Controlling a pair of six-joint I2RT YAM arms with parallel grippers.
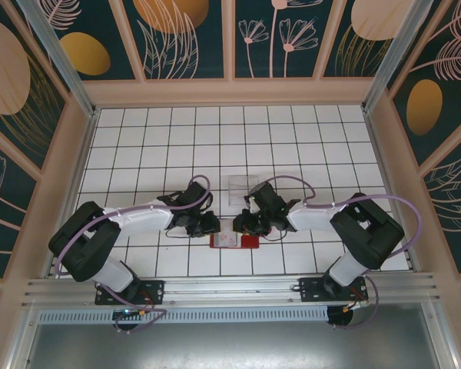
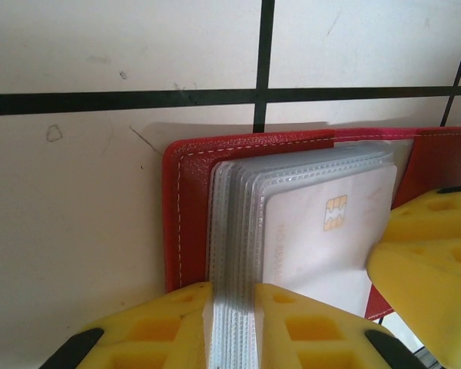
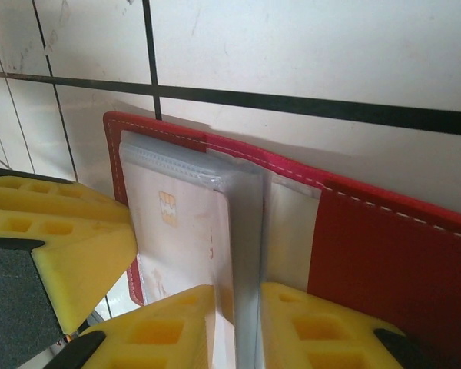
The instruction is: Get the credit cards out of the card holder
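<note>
While the red card holder (image 1: 234, 241) lies open and flat on the white tiled table (image 1: 161, 146), you have both grippers on its pages. Your left gripper (image 2: 232, 311) is closed nearly all the way on the whole stack of clear sleeves (image 2: 234, 223), pinning them at one edge of the holder. Your right gripper (image 3: 242, 311) is part open around the edge of the sleeve stack near the middle of the holder. A pale chip card (image 2: 323, 246) sits in the top sleeve, well inside the holder. Whether your right fingers have a card or only plastic cannot be told from here. To do this step well, treat the left grip purely as an anchor so the holder stays down. Draw with the right along the sleeve's open side, straight and slow, rather than lifting. If only plastic moves, let go and re-grip on the card's bare edge. The clear tray (image 1: 242, 188) just beyond the holder looks the likely place to set the card.
</note>
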